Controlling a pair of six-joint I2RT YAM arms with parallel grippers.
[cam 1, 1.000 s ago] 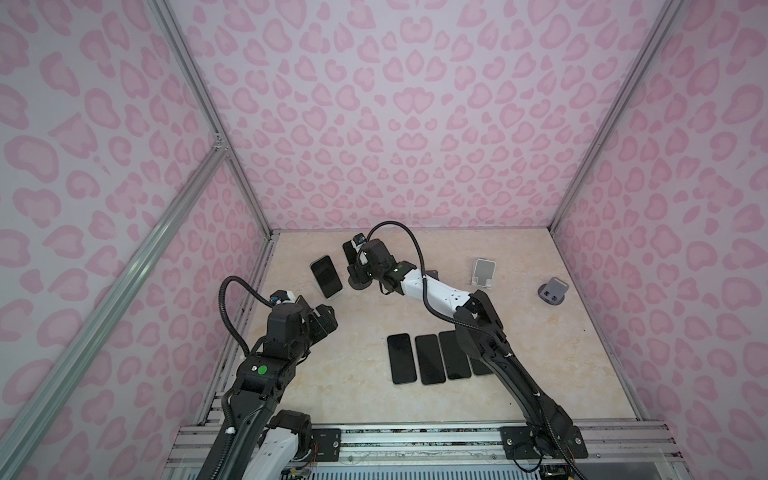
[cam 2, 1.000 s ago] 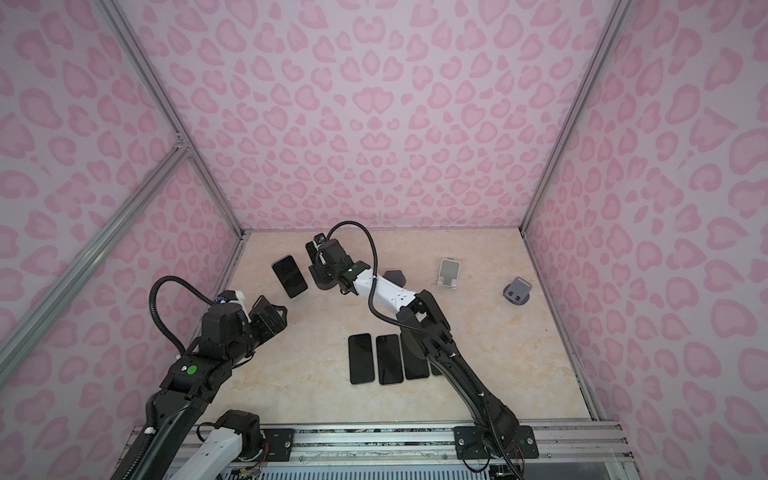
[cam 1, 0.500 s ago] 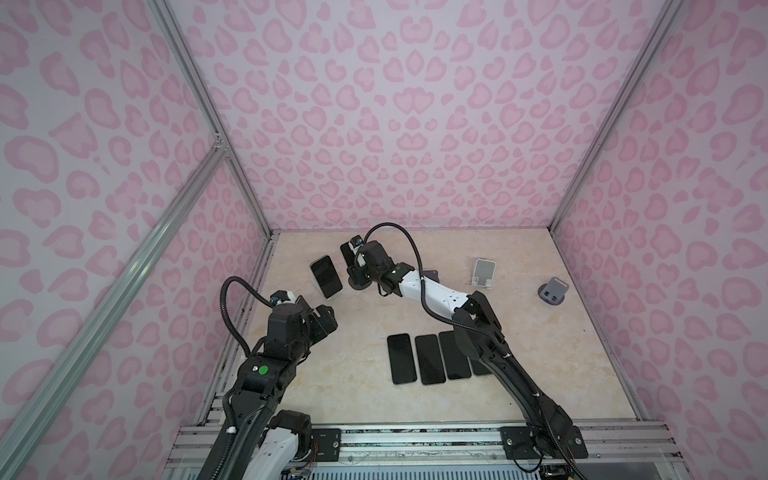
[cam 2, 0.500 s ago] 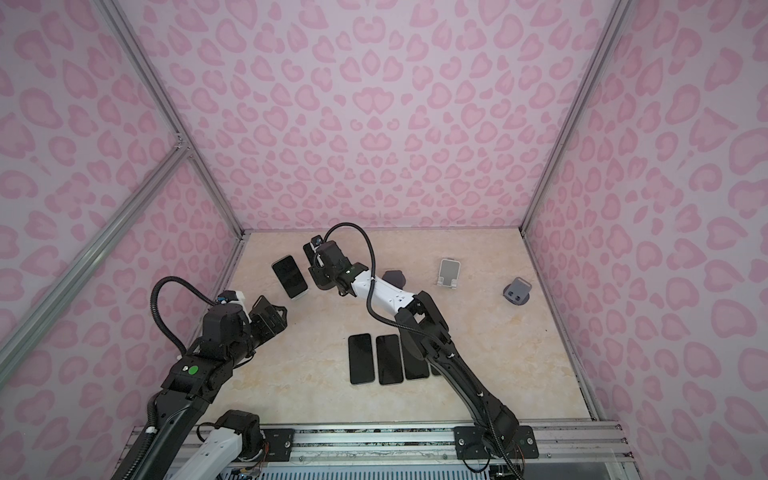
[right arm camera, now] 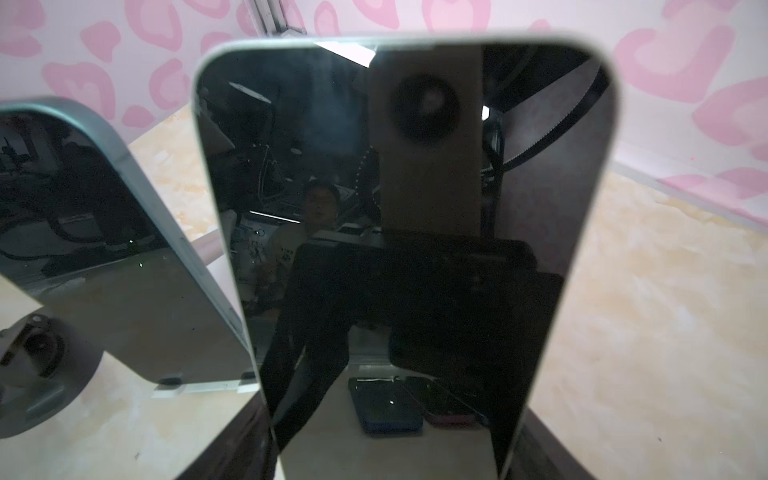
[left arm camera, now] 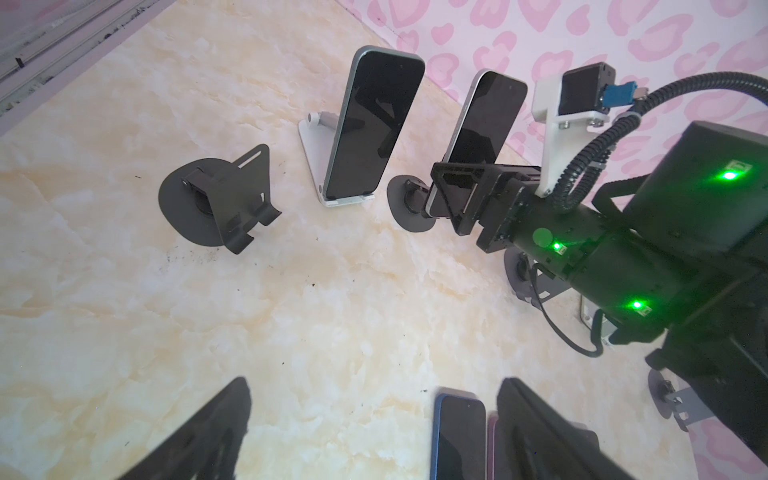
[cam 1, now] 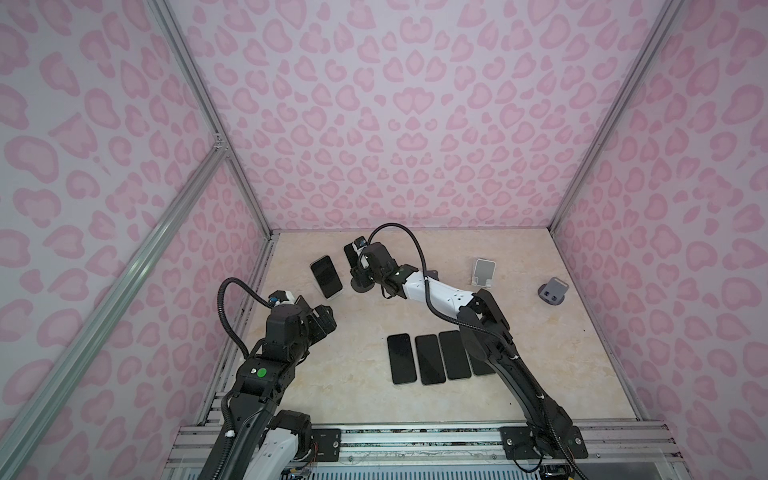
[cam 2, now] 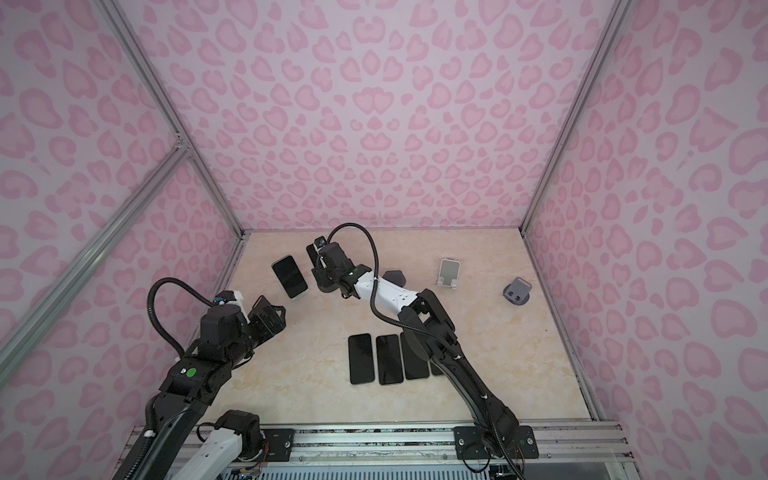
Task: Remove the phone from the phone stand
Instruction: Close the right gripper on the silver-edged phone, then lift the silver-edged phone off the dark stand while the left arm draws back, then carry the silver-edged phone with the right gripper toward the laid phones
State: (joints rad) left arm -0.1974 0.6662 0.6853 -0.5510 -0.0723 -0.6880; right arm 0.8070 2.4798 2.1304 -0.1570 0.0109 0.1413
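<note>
The phone is dark-screened and leans upright on a black round-base phone stand near the back wall. My right gripper reaches across and is shut on the phone's lower part, one finger on each side edge. In the right wrist view the phone fills the frame. My left gripper hovers open and empty at the left, apart from both.
A second phone leans on a white stand just left of the held one. An empty black stand sits beside it. Several phones lie flat mid-table. A silver stand and a grey stand stand at the back right.
My right gripper has edged towards the phone and its fingers have closed onto the phone's sides. The left arm has stayed put.
</note>
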